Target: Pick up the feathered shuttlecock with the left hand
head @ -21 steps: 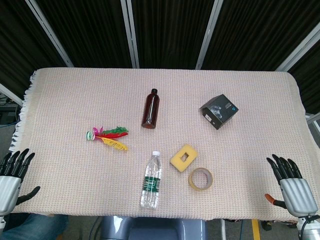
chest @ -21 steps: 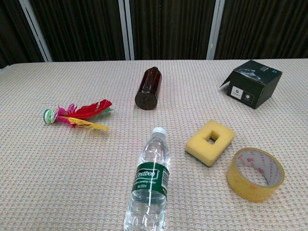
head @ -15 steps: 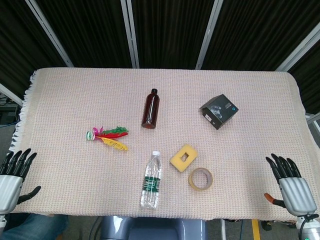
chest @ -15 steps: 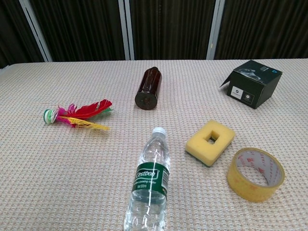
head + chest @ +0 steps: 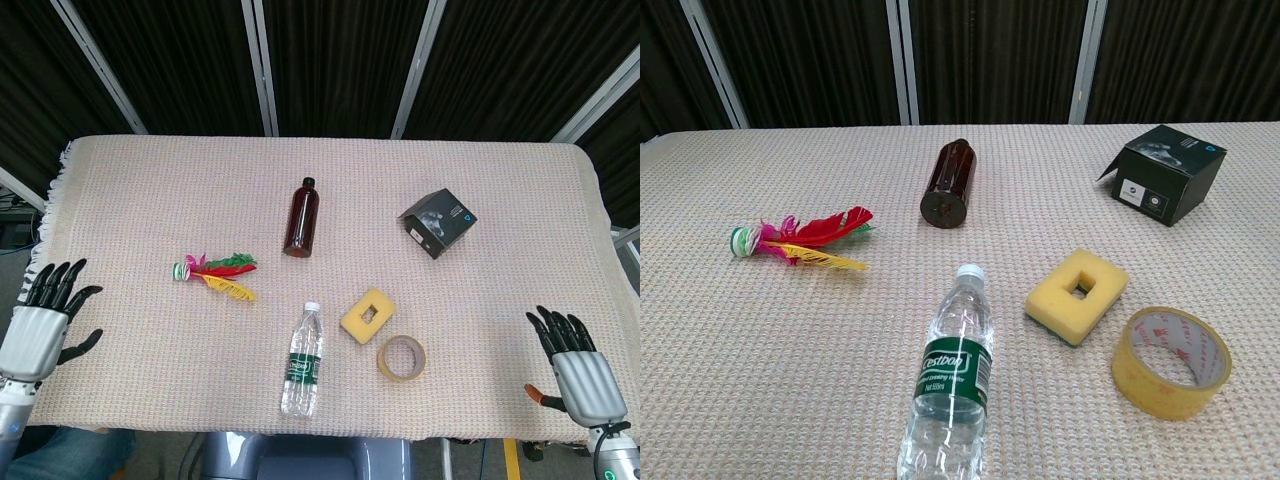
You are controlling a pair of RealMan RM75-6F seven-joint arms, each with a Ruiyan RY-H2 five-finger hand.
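The feathered shuttlecock (image 5: 213, 274) lies flat on the woven cloth at the table's left, its white and green base pointing left and its red, green and yellow feathers fanned right; the chest view shows the shuttlecock (image 5: 800, 240) at centre left. My left hand (image 5: 42, 320) hovers at the table's left front edge, fingers spread and empty, well to the left of and nearer than the shuttlecock. My right hand (image 5: 577, 365) is open and empty at the front right corner. Neither hand appears in the chest view.
A brown bottle (image 5: 302, 217) lies at the table's centre. A clear water bottle (image 5: 301, 359) lies near the front edge. A yellow sponge (image 5: 367, 312) and a tape roll (image 5: 401, 357) sit right of it. A black box (image 5: 438, 222) stands further back right.
My left hand has moved forward over the table's left edge, toward the shuttlecock's side. The right hand has drifted slightly lower. The objects have not moved.
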